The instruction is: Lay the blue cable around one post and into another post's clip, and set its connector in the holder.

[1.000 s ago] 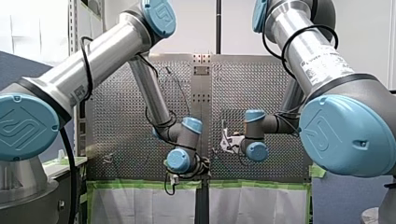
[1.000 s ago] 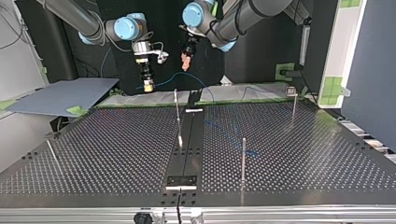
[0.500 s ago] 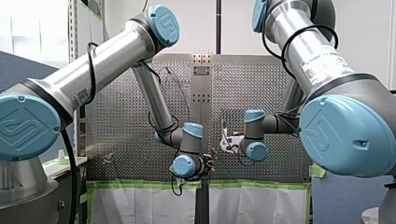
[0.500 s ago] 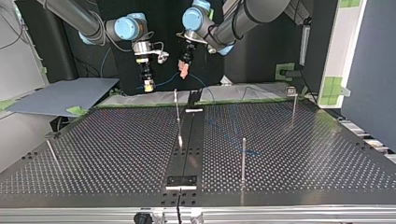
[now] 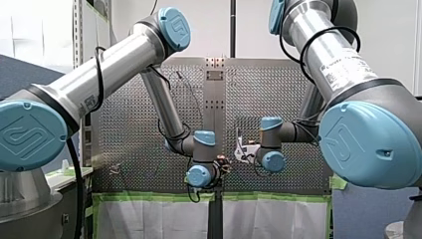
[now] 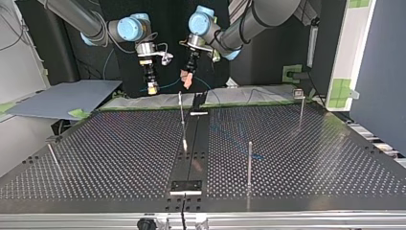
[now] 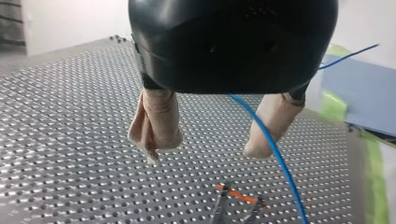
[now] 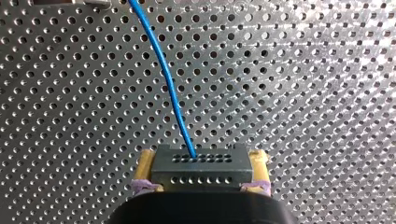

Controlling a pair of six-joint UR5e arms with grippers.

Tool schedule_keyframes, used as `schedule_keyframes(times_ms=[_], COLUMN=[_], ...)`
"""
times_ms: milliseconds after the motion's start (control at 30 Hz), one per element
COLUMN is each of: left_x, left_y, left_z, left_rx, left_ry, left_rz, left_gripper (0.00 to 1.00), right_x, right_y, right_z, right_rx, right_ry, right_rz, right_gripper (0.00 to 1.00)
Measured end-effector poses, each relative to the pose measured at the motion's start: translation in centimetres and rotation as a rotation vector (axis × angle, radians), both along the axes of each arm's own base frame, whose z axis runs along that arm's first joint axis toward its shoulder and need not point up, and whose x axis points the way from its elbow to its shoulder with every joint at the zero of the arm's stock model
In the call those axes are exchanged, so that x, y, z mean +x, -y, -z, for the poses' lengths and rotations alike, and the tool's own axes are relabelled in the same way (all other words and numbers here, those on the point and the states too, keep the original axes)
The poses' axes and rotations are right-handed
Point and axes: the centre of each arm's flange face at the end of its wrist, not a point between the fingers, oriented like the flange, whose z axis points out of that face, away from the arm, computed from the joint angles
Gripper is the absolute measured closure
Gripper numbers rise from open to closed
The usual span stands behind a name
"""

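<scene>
**Inspector:** State of my right gripper [image 8: 203, 164]?

**Recorder:** Closed on the dark grey perforated connector block [image 8: 201, 158], with the yellow pads [image 8: 145, 163] pressed to both its ends. The thin blue cable [image 8: 169, 88] leaves the block's forward face and runs off ahead over the perforated metal table [image 8: 303, 93].

**Inspector:** And my left gripper [image 7: 203, 149]?

**Recorder:** Its beige-padded fingers [image 7: 159, 116] stand wide apart and hold nothing. The cable comes out from under the gripper body inside the gap, then crosses in front of one finger. Contact cannot be confirmed. In the top view both grippers hang over the table's far side with the cable slung between them. It does not appear to be laid around any of the thin metal posts [image 6: 181, 108].

**Inspector:** Step in hand?

**Recorder:** In my judgement, the left gripper taking the cable. The cable sits off-centre, so shift sideways until it lies midway between the pads, then close. A light closure would let the cable slide as it is led to a post. The right gripper should hold the connector steady and leave some slack.
</scene>
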Motion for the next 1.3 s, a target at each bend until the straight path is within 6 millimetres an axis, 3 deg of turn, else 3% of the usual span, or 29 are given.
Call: schedule_keyframes(times_ms=[467, 833, 1000, 1067, 1100, 1133, 1167, 1200, 1233, 1300], left_x=[2.3, 3.1, 3.1, 3.1, 3.0, 3.0, 3.0, 3.0, 2.9, 2.9], left_y=[-0.2, 0.0, -0.3, -0.3, -0.3, -0.3, -0.3, -0.3, -0.3, -0.4], left_z=[-0.7, 3.5, 4.1, 4.2, 4.2, 4.2, 4.2, 4.2, 4.2, 4.2], left_rx=[-0.108, -0.090, -0.084, -0.083, -0.082, -0.081, -0.080, -0.079, -0.077, -0.074], left_ry=[0.073, 0.023, 0.016, 0.016, 0.016, 0.017, 0.017, 0.018, 0.020, 0.022], left_rz=[-0.016, -0.014, -0.029, -0.034, -0.036, -0.039, -0.042, -0.045, -0.051, -0.059], left_gripper=[0.00, 0.00, 0.00, 0.29, 0.29, 0.49, 0.62, 0.62, 0.76, 0.80], right_x=[0.0, -0.2, -0.4, -0.5, -0.5, -0.5, -0.6, -0.6, -0.6, -0.7], right_y=[0.0, 0.2, 0.2, 0.2, 0.3, 0.3, 0.3, 0.3, 0.3, 0.3], right_z=[0.0, 0.0, 0.2, 0.2, 0.2, 0.2, 0.2, 0.3, 0.3, 0.3], right_rx=[-0.001, 0.004, 0.014, 0.018, 0.019, 0.020, 0.021, 0.022, 0.023, 0.027], right_ry=[0.005, 0.007, 0.002, 0.001, 0.000, 0.000, 0.000, -0.001, -0.002, -0.003], right_rz=[-0.004, 0.000, 0.005, 0.007, 0.008, 0.009, 0.009, 0.010, 0.010, 0.012], right_gripper=[1.00, 1.00, 1.00, 1.00, 1.00, 1.00, 1.00, 1.00, 1.00, 1.00])
